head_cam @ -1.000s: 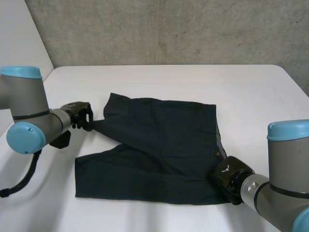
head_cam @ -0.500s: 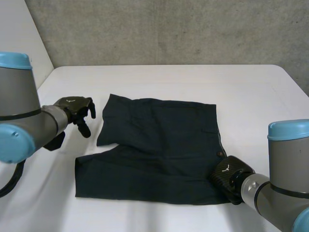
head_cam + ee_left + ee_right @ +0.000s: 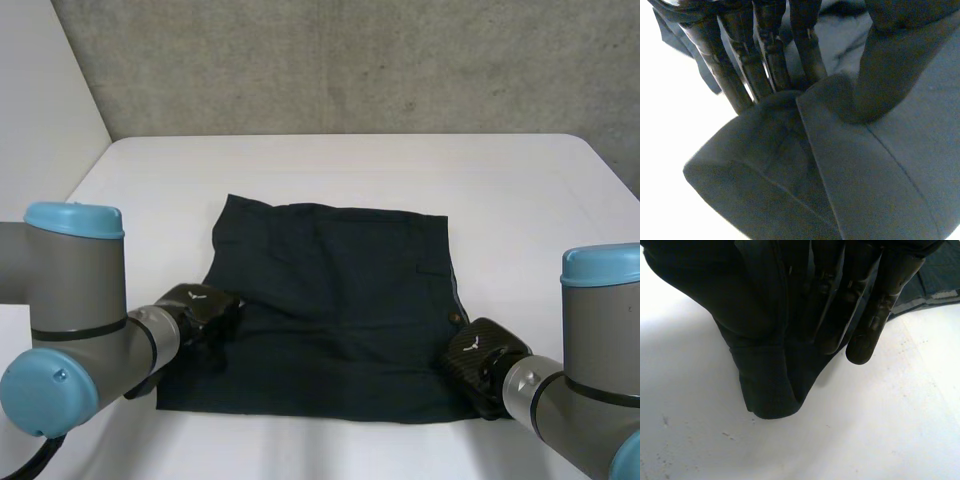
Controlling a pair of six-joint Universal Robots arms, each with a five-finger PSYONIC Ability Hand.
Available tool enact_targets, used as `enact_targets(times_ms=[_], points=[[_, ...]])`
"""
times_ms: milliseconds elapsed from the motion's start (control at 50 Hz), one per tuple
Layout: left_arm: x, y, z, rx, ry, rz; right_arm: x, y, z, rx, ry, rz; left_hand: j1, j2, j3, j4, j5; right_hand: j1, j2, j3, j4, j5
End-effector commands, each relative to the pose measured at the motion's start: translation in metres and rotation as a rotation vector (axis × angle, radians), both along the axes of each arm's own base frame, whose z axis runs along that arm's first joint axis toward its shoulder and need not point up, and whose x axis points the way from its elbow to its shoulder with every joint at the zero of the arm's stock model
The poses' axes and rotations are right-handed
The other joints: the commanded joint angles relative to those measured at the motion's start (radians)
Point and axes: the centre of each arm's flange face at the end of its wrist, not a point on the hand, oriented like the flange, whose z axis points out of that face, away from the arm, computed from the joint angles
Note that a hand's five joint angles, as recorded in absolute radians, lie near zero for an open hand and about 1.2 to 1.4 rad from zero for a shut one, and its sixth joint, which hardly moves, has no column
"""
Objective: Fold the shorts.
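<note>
The dark navy shorts [image 3: 340, 300] lie flat on the white table [image 3: 520, 200], legs toward the left and waistband toward the right. My left hand [image 3: 200, 308] is at the hem of the near leg. In the left wrist view its fingers [image 3: 767, 60] go behind a raised fold of that hem [image 3: 765, 170] while the thumb [image 3: 890, 65] presses on the front, pinching the cloth. My right hand [image 3: 478, 362] sits at the near waistband corner. In the right wrist view that corner [image 3: 770, 385] hangs bunched between its thumb and fingers [image 3: 875, 305], just above the table.
A grey concrete wall runs behind the table's far edge. Bare white tabletop surrounds the shorts on the far side and to the right [image 3: 560, 250]. Both grey arms reach in from the near side.
My left hand let go of the far leg's corner, which dropped back flat, then came toward me to the near leg's hem. The right hand has stayed at the waistband corner.
</note>
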Motion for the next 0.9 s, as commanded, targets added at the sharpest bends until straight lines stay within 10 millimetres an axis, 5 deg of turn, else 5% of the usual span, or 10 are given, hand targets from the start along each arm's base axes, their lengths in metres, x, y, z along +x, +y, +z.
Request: enact_targets(times_ms=[20,180,280,420,580,640,720,780,900], points=[[0.0,0.003,0.015,-0.036,0.012,0.008,0.0,-0.002,0.007,-0.025,-0.008,-0.004,0.531,0.538,0.539,0.536,0.543,0.421,0.218,0.218,0.207,0.203],[0.01,0.025,0.081,-0.187,0.086,0.014,-0.001,-0.001,0.037,-0.112,-0.038,-0.008,0.531,0.538,0.539,0.536,0.543,0.421,0.218,0.218,0.207,0.203],[0.023,0.049,0.111,-0.233,0.105,0.02,-0.005,0.009,0.075,-0.187,-0.073,-0.003,0.531,0.538,0.539,0.536,0.543,0.421,0.218,0.218,0.207,0.203],[0.032,0.072,0.114,-0.225,0.089,0.01,-0.012,0.024,0.096,-0.191,-0.075,0.002,0.531,0.538,0.539,0.536,0.543,0.421,0.218,0.218,0.207,0.203],[0.048,0.113,0.116,-0.142,0.006,-0.024,-0.032,0.068,0.103,-0.007,0.061,0.053,0.531,0.538,0.539,0.536,0.543,0.421,0.218,0.218,0.207,0.203],[0.051,0.118,0.119,-0.148,-0.029,-0.045,-0.038,0.063,0.109,-0.033,0.085,0.044,0.531,0.538,0.539,0.536,0.543,0.421,0.218,0.218,0.207,0.203],[0.05,0.107,0.125,-0.23,-0.045,-0.053,-0.043,0.04,0.121,-0.122,0.086,0.031,0.531,0.538,0.539,0.536,0.543,0.421,0.218,0.218,0.207,0.203],[0.047,0.082,0.124,-0.308,-0.042,-0.034,-0.034,0.014,0.118,-0.138,0.033,0.063,0.531,0.538,0.539,0.536,0.543,0.421,0.218,0.218,0.207,0.203],[0.02,0.005,0.109,-0.423,-0.008,-0.016,-0.009,-0.051,0.094,-0.137,-0.045,0.049,0.531,0.538,0.539,0.536,0.543,0.421,0.218,0.218,0.207,0.203]])
